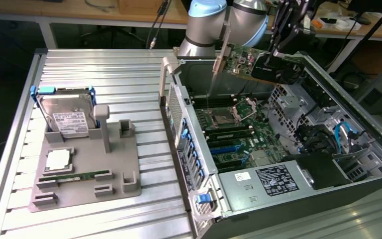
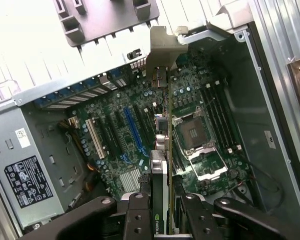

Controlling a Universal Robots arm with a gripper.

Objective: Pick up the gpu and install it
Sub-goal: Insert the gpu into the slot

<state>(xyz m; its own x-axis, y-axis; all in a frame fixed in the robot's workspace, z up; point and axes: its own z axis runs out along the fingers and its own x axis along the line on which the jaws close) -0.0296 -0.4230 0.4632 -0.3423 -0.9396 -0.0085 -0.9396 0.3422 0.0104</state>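
Gripper (image 1: pixel 285 47) clamped on gpu (image 1: pixel 260 62), fingers (image 2: pixel 137 212) pressed on both faces of card. Gpu held in air above open computer case (image 1: pixel 350 107), over rear part of motherboard (image 1: pixel 234 132), clear of slots. Silver end bracket (image 1: pixel 219 59) hangs edge-down toward case rear wall. Wrist view: gpu seen edge-on, bracket (image 2: pixel 162 42) at far end, empty CPU socket (image 2: pixel 192 135) just beside card line, blue slot (image 2: pixel 132 130) on other side. Grey fixture (image 1: pixel 85 169) beside case on table (image 1: pixel 18 149) holds hard drive (image 1: pixel 65 117) and RAM stick (image 1: pixel 75 176).

gpu (image 2: pixel 162 165) (near end cropped)
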